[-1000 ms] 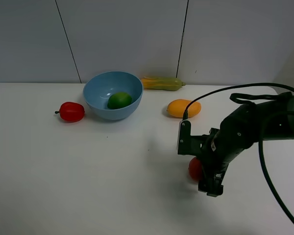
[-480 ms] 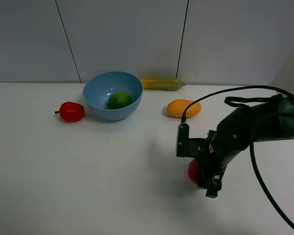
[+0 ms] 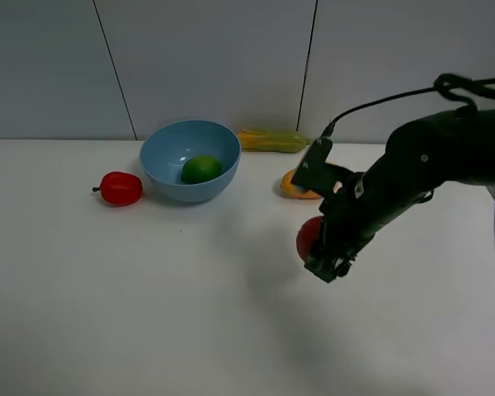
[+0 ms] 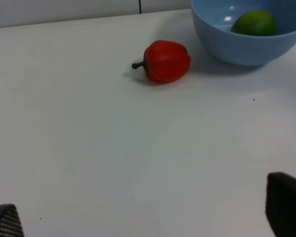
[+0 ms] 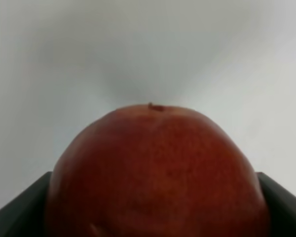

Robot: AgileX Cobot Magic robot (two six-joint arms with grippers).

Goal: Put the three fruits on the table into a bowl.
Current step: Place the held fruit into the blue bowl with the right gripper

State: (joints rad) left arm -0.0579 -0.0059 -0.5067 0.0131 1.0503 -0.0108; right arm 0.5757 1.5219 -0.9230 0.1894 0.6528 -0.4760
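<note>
The right tool [image 3: 320, 252] is closed on the pomegranate [image 3: 307, 239], which sits between its two dark fingers and looks to be held clear of the bench [image 3: 148, 289], right of the middle and well apart from the bowl [image 3: 169, 157]. From the high camera only the fruit's left side shows; the rest is hidden behind the tool and arm. In the right wrist view the pomegranate [image 5: 155, 168] fills the lower frame, cut off at the bottom, its small crown just visible as a nub on top, and only the fingers' corners peek out at either side.

The mango [image 3: 290, 186] is mostly hidden behind the right arm, with just an orange edge showing. The lime [image 3: 201, 168] lies inside the bowl. The corn cob [image 3: 268, 140] lies behind the bowl's right side, and the red pepper [image 3: 120, 188] sits near its left.

The left tool [image 4: 145, 217] shows only as two fingertips at the frame's lower corners, spread wide with nothing between them; it is out of the high camera's frame.
</note>
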